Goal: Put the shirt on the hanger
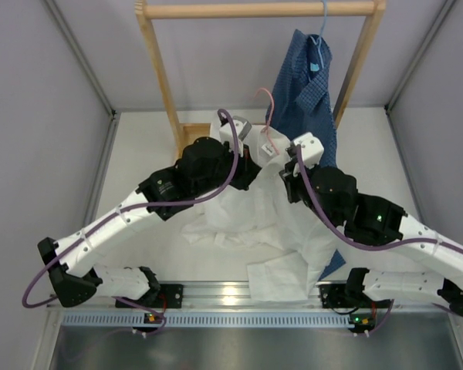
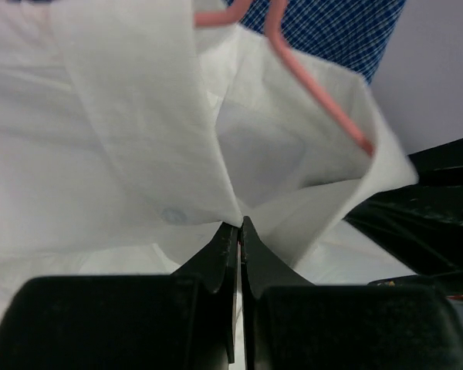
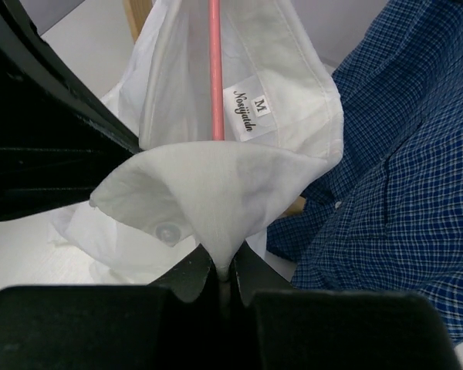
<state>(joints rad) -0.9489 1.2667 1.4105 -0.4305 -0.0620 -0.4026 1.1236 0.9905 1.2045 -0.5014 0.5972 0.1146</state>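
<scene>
The white shirt (image 1: 255, 220) hangs between my two arms above the table, its lower part trailing to the near edge. The pink hanger (image 1: 267, 116) rises from its collar; its hook shows above the neck. My left gripper (image 2: 240, 223) is shut on the shirt's front edge (image 2: 147, 131) beside a button, with the pink hanger wire (image 2: 316, 89) inside the collar behind it. My right gripper (image 3: 225, 270) is shut on the collar fabric (image 3: 216, 193); the pink wire (image 3: 214, 69) runs up past the neck label (image 3: 248, 108). In the top view both grippers are visible at the cloth.
A dark blue checked shirt (image 1: 305, 92) hangs on a light blue hanger (image 1: 321, 31) from the wooden rack (image 1: 262, 9) at the back, right behind the white shirt. Grey walls close in the left and right sides.
</scene>
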